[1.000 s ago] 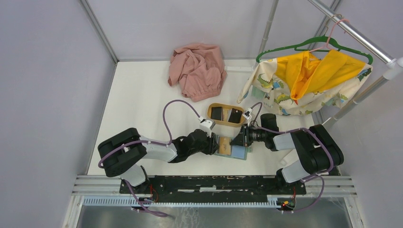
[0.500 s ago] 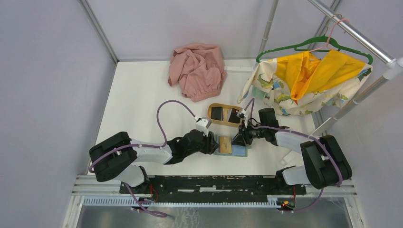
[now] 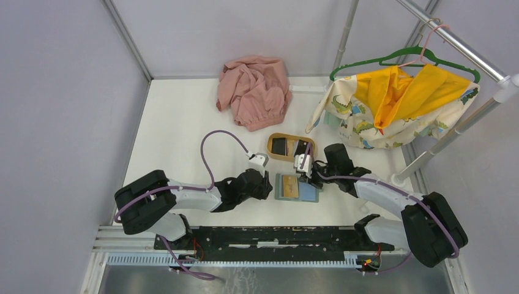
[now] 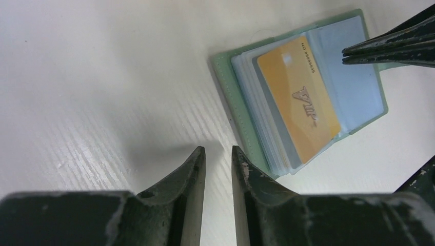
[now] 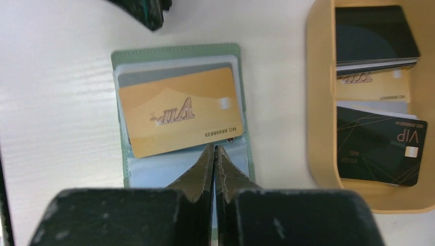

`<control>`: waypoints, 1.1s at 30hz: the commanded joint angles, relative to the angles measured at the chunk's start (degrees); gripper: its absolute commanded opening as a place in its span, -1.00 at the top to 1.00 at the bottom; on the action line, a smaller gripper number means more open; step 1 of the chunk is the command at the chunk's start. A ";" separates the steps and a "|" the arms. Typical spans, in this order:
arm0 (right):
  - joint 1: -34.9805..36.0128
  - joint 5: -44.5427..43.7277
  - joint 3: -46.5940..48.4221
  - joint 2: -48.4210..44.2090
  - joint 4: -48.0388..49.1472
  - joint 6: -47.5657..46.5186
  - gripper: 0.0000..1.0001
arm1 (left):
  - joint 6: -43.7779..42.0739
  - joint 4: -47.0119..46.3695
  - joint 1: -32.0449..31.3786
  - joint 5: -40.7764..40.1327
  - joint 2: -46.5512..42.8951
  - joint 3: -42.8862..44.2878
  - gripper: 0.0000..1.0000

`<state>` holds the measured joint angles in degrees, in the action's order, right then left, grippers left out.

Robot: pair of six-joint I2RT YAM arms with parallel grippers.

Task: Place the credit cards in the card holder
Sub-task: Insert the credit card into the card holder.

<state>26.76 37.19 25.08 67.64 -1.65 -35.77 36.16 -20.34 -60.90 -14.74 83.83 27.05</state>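
Cards (image 5: 377, 31) look thin, stiff, slick, so pinch an exposed edge; right gripper (image 5: 214, 151) is closed tight and empty, left gripper (image 4: 218, 154) barely parted, empty, near the bench's near edge.

One open card holder (image 5: 177, 49), two gold cards (image 5: 179, 110), two black cards (image 5: 374, 33) showing, one wooden tray (image 5: 319, 102), one pink garment (image 3: 254, 89), one hung printed garment (image 3: 392, 110).

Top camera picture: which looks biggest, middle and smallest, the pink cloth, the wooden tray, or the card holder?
1. pink cloth, biggest by far.
2 and 3. wooden tray and card holder look about the same size, so I won't rank them.
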 commanded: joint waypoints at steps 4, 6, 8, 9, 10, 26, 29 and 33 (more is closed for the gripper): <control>3.81 -8.77 -0.73 3.71 -1.44 -8.61 0.93 | 1.89 1.16 -0.27 -0.90 3.06 3.05 0.43; 4.77 -8.86 -0.67 4.86 -1.29 -8.49 0.93 | 1.98 0.10 -0.33 -0.02 3.44 2.98 0.43; 6.06 -9.15 -0.34 6.29 -1.40 -8.36 0.93 | 2.06 -0.76 -0.33 0.85 3.65 2.79 0.43; 6.47 -9.04 -0.09 6.88 -1.39 -8.20 0.92 | 2.02 -1.05 -0.31 1.31 3.69 2.90 0.43; 6.95 -8.89 0.11 7.32 -1.34 -7.90 0.92 | 1.99 -1.33 -0.33 1.74 3.99 2.92 0.43; 7.67 3.13 2.97 7.96 -1.35 -0.28 0.90 | 2.15 -3.78 -0.49 5.27 5.77 3.42 0.44; 7.56 1.09 4.24 7.51 -4.26 -2.08 0.88 | 2.25 -2.86 -0.47 4.57 5.12 3.23 0.44; 7.21 -0.64 4.22 6.09 -6.00 -4.80 0.82 | 2.18 -1.17 -0.51 3.01 3.27 2.66 0.44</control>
<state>33.76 36.07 27.20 75.35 -5.37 -37.98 36.53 -23.05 -60.88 -11.49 89.01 29.52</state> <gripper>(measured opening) 0.079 0.280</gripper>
